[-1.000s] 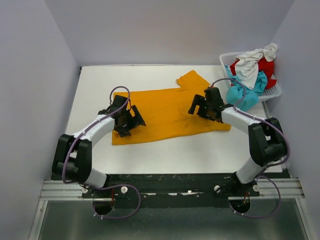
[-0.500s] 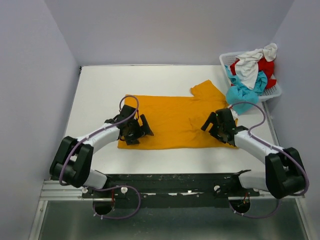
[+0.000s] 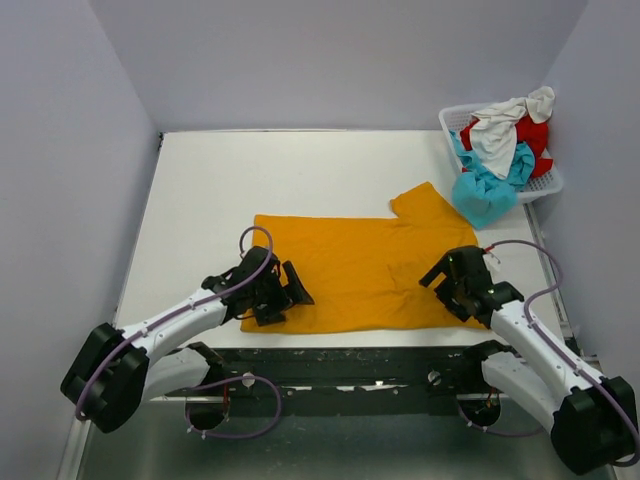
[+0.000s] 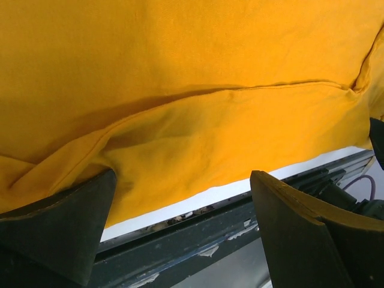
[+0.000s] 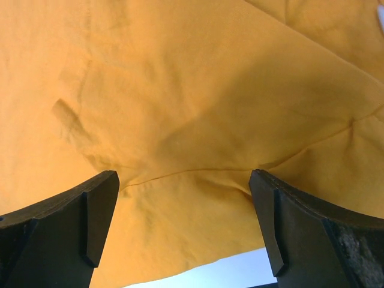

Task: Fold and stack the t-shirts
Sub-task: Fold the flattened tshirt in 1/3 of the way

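The mustard-orange t-shirt [image 3: 360, 265] lies spread flat near the table's front edge, one sleeve [image 3: 425, 205] pointing to the back right. My left gripper [image 3: 272, 293] rests on its near left corner with the jaws wide apart; the left wrist view [image 4: 183, 180] shows the cloth [image 4: 180, 90] lying under them, not pinched. My right gripper [image 3: 458, 283] rests on its near right part, also open over the cloth [image 5: 180, 90] in the right wrist view [image 5: 183, 177]. The white [image 3: 500, 130], red [image 3: 532, 130] and turquoise [image 3: 485, 190] t-shirts are heaped in the basket.
The white lattice basket [image 3: 547, 185] stands at the back right corner, against the right wall. The white table [image 3: 250, 170] is walled at the left, back and right. The shirt's hem lies close to the table's front edge [image 4: 198, 199], with the dark rail [image 4: 198, 240] just beyond.
Both grippers have moved toward the table's near edge, and the orange t-shirt has slid with them, ending nearer the front and flatter.
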You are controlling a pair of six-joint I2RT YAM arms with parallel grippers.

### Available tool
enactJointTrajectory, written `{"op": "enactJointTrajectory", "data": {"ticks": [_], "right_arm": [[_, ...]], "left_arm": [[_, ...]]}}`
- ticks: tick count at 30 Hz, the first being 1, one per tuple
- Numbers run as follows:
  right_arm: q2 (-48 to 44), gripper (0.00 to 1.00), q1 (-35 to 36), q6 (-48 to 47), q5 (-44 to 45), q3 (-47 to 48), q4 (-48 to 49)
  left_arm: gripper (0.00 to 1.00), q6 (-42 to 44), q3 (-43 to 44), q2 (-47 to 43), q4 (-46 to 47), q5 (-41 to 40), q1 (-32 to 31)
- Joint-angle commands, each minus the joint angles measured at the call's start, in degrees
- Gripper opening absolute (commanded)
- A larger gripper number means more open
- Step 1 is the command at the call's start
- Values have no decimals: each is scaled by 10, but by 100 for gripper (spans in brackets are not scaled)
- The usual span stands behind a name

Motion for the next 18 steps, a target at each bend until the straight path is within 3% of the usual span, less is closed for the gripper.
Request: {"op": "enactJointTrajectory", "data": {"ticks": [1,6,18], "right_arm": [[17,100,-1,46,56,-20,-37],[78,100,-7,45,81,4,-36],[25,100,-50,71,104,-1,-73]], "left_arm": [[99,-30,-15,10,-31,-6,-29],[99,-41,-7,13,-44,-7,-59],[99,-12,43,-21,-102,-42,-70]]}}
